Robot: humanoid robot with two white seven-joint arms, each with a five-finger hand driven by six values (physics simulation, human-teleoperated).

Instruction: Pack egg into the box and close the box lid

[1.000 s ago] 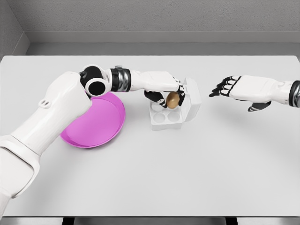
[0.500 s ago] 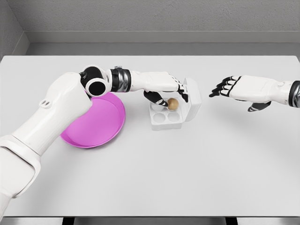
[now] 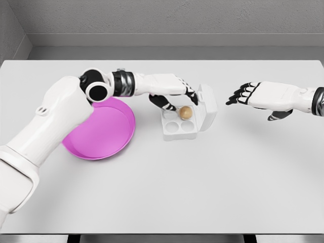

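The egg [image 3: 186, 112] sits in a back cup of the white box [image 3: 180, 127], lid upright; the left hand [image 3: 174, 96] hovers beside it, fingers loose, empty; the right hand [image 3: 259, 95] hangs spread; pink plate [image 3: 101, 134]; white table [image 3: 202, 177], grey wall [image 3: 167, 17].

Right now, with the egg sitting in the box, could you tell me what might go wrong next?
The left hand hovers open just above the egg; pulling back carelessly, its fingers could clip the egg or nudge the box. The lid stands upright at the box's right side, so a push from the right hand could slide the light box rather than close it.
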